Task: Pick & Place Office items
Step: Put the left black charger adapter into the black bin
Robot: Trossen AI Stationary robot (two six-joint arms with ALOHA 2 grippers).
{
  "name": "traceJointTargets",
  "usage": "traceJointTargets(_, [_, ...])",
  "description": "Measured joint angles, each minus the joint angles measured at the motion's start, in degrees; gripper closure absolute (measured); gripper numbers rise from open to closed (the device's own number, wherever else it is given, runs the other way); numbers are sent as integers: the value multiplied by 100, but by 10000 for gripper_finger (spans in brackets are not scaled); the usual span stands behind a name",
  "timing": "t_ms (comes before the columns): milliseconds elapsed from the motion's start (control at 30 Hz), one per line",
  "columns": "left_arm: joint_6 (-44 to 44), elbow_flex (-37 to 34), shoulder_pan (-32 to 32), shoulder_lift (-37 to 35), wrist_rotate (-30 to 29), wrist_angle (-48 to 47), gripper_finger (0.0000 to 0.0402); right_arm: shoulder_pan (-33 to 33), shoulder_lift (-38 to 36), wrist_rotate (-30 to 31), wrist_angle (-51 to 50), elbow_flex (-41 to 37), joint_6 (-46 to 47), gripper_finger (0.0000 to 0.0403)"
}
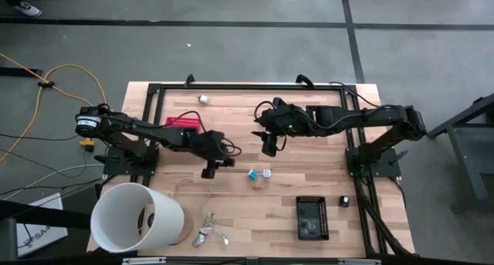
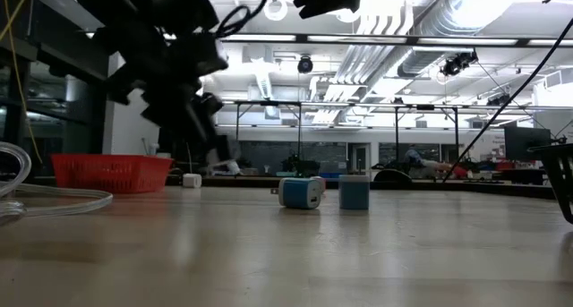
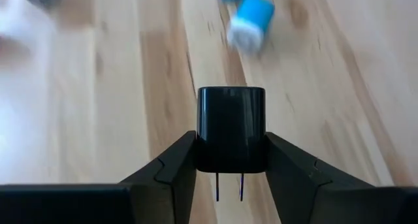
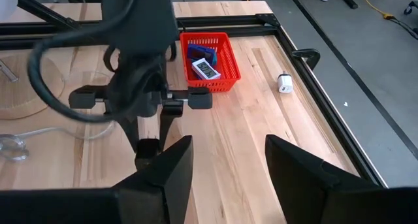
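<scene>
**Left hand has plug adapter in grip; carry to basket pending**

Step in hand: pick-up complete, transfer not yet made. The left hand (image 3: 230, 178) is closed on a black plug adapter (image 3: 231, 127), one finger on each flat side, its two prongs pointing back toward the wrist. In the overhead view the left hand (image 1: 209, 169) sits over the middle of the desk (image 1: 324, 172), clear of the wood.

The right hand (image 4: 228, 178) hangs open and empty, near the desk's centre, facing the left arm.

Other items: a blue block (image 1: 252, 174) and a blue-and-white plug (image 1: 267, 174) lie side by side just right of the left hand. A red basket (image 4: 212, 61) toward the rear already holds a few items.

Judgement: the basket appears to be the destination. The next move calls for carrying the adapter back over the basket rim, then opening the fingers.
</scene>
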Motion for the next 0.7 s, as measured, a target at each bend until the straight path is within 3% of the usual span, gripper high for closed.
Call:
traceJointTargets(400, [-6, -2, 10, 0, -533, 1862, 255, 0, 0, 0, 0, 0, 2, 225])
traceJointTargets(700, [129, -2, -97, 0, -543, 2812, 256, 2, 0, 0, -2, 0, 2, 225])
